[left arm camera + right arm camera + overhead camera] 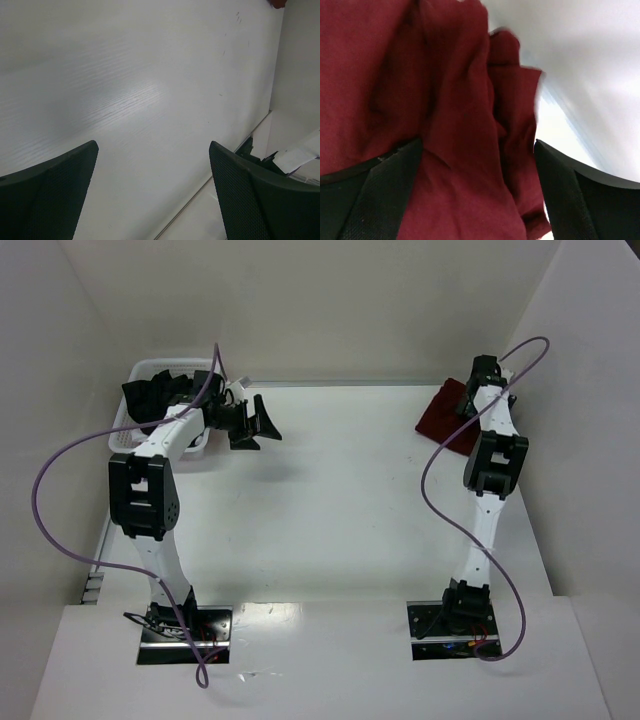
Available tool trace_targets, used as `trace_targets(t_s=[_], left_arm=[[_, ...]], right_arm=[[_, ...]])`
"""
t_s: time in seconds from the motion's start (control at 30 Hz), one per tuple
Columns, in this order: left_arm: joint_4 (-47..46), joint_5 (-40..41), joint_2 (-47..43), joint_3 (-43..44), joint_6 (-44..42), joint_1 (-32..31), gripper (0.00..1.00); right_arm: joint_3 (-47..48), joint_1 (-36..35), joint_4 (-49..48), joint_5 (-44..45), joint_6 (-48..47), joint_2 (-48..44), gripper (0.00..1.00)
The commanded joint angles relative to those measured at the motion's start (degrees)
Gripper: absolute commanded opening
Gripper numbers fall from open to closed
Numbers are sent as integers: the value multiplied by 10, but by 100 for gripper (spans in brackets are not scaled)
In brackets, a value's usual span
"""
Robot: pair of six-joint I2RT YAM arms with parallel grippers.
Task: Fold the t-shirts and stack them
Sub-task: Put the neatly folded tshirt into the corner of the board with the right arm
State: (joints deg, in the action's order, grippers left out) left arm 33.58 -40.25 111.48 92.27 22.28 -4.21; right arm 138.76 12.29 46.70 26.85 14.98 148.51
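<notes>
The maroon t-shirt (pixel 443 418) lies folded at the far right corner of the table. It fills most of the right wrist view (pixel 445 100). My right gripper (pixel 468 398) hovers over it, open, with the cloth lying between its fingers (pixel 478 145) but not pinched. A black t-shirt (pixel 158 392) sits bunched in the white mesh basket (pixel 148 366) at the far left. My left gripper (pixel 256 426) is open and empty above the bare table just right of the basket. In the left wrist view (pixel 153 147) only white tabletop lies between its fingers.
White walls enclose the table at the back and both sides. Purple cables loop from both arms. The table's right edge and a wall seam (pixel 272 100) show in the left wrist view, with a sliver of the maroon shirt (pixel 276 3) at its top.
</notes>
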Motion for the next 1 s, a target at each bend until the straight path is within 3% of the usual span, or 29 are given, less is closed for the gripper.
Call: trace_targets(t_s=[0.0, 0.03, 0.13, 0.23, 0.4, 0.63, 0.83, 0.97], left_arm=[[3, -17, -7, 24, -23, 3, 99], [3, -17, -13, 24, -23, 3, 99], [3, -17, -20, 17, -23, 3, 99], [3, -17, -31, 11, -23, 3, 99], [3, -17, -62, -9, -29, 3, 99], [-4, -17, -116, -53, -29, 3, 99], [3, -17, -150, -58, -35, 3, 99], [8, -11, -177, -71, -40, 3, 99]], right_arm=[[-106, -3, -92, -108, 27, -105, 100], [-195, -3, -169, -127, 36, -154, 100], [-298, -3, -242, -180, 56, -203, 100], [-334, -3, -264, -218, 71, -226, 100], [-393, -3, -288, -186, 100, -280, 100], [-582, -9, -382, -191, 130, -433, 100], [-648, -31, -360, -175, 137, -552, 100], [-684, -37, -340, -222, 131, -627, 100]])
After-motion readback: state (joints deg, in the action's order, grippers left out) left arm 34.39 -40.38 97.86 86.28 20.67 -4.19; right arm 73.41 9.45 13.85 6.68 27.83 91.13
